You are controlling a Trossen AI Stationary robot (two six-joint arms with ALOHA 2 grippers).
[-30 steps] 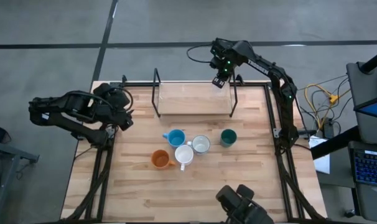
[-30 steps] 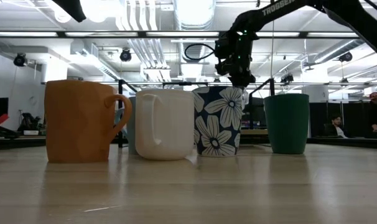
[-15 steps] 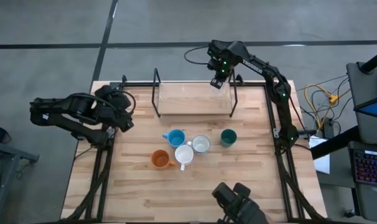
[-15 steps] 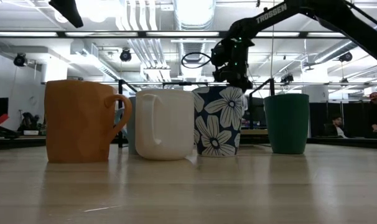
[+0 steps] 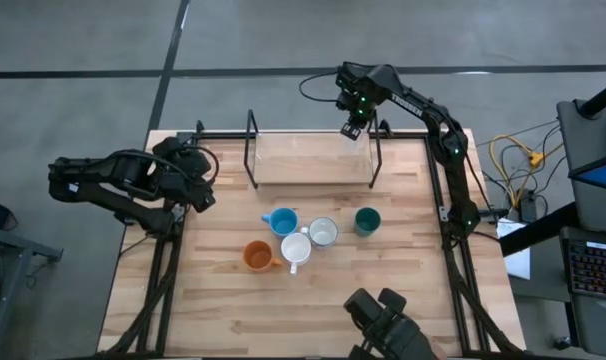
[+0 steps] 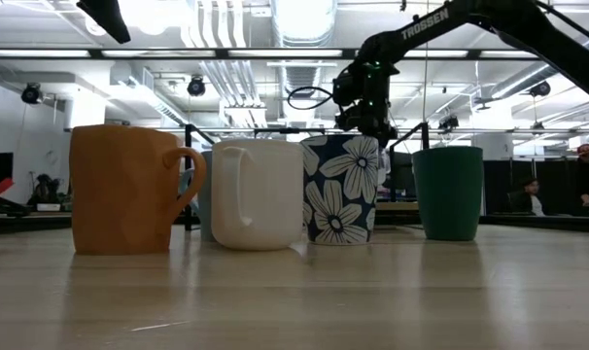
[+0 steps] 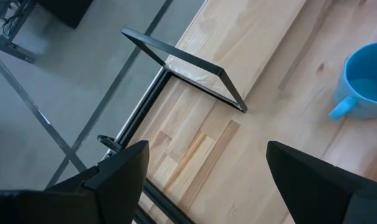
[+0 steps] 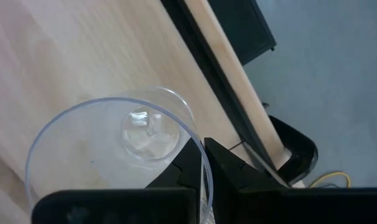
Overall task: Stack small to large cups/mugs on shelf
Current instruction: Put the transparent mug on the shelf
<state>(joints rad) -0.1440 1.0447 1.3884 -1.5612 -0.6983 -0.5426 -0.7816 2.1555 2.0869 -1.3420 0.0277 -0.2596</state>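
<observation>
On the table [image 5: 383, 290], five mugs [image 5: 295, 242] cluster before the shelf [image 5: 313, 160], where the right hand [image 5: 351, 131] grips a clear glass [image 8: 114, 155].

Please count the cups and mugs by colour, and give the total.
Light blue mug: 1
Orange mug: 1
White mug: 1
Floral mug: 1
Green cup: 1
Clear glass, held by the right hand: 1
Total: 6
</observation>
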